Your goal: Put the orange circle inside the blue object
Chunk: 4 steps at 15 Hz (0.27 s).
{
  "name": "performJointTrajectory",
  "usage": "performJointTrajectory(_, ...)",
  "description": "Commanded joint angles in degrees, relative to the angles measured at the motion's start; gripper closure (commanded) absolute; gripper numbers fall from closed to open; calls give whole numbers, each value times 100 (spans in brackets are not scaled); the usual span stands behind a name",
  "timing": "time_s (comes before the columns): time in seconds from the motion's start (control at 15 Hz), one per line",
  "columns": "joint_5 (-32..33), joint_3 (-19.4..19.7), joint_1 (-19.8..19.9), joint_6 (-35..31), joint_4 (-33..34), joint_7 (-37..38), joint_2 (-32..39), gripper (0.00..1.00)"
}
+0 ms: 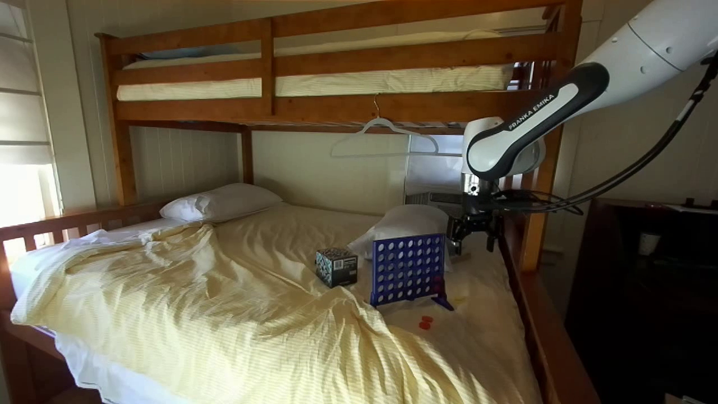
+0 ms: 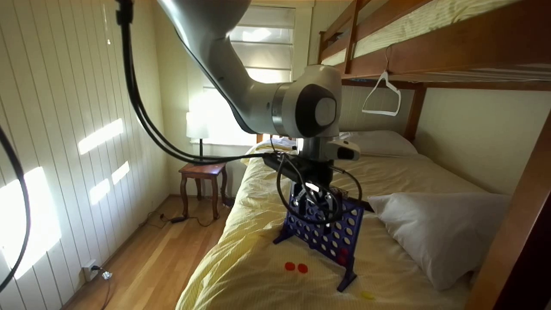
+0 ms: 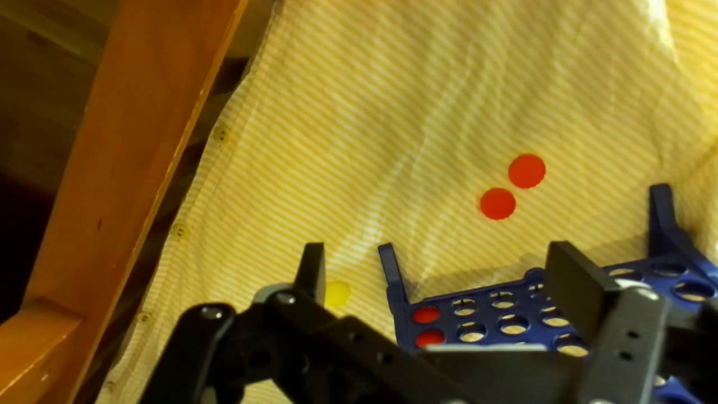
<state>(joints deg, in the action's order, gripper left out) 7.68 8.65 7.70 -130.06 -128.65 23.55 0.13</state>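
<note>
A small, flat, round orange-red token (image 3: 498, 203) lies on the striped yellow surface (image 3: 364, 140), just beside a matching token (image 3: 527, 171); in the wrist view a narrow gap parts them. Both lie out from the broad face of the blue Connect Four grid (image 1: 405, 270), near it but apart, opposite the stretch between its two feet (image 3: 394, 275). In both exterior views the grid stands upright on the same surface, a rectangular plastic frame pierced with rows of round holes. Red fills the two lowest holes of an end column, and many of the others are see-through.
</note>
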Motion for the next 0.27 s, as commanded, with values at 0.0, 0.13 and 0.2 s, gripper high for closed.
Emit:
performJointTrajectory(0.0,78,-31,11,15,-20,-106,-15,0)
performJointTrajectory(0.13,127,-42,5,15,-30,-200,-31,0)
performJointTrajectory(0.2,135,-42,5,15,-30,-220,-32,0)
